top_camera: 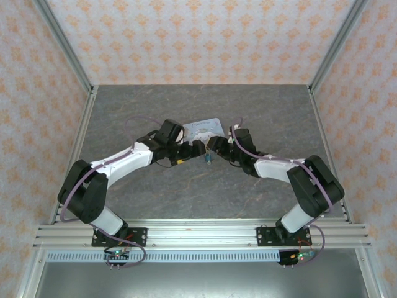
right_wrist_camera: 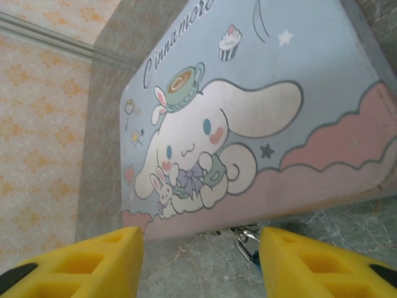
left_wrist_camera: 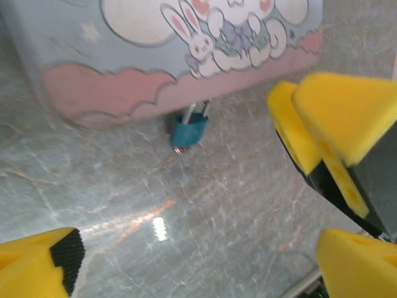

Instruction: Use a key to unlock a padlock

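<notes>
The tiny teal padlock (left_wrist_camera: pixel 189 129) hangs by its metal shackle from the front edge of the pastel cartoon tin (left_wrist_camera: pixel 155 56) and rests on the table. A small silvery stub (left_wrist_camera: pixel 178 149) sticks out of its underside; I cannot tell whether it is the key. My left gripper (left_wrist_camera: pixel 198 261) is open, a short way in front of the padlock. My right gripper (right_wrist_camera: pixel 201 261) is open too, its right finger (right_wrist_camera: pixel 322 267) covering most of the padlock, so the shackle (right_wrist_camera: pixel 247 241) is what shows. From above, both grippers (top_camera: pixel 197 149) (top_camera: pixel 216 144) meet at the padlock (top_camera: pixel 208 160).
The tin (top_camera: pixel 205 129) lies flat in the middle of the grey marbled table (top_camera: pixel 155 105). The right gripper's yellow fingers (left_wrist_camera: pixel 335 118) crowd the right of the left wrist view. Patterned walls with metal rails close in the back and sides.
</notes>
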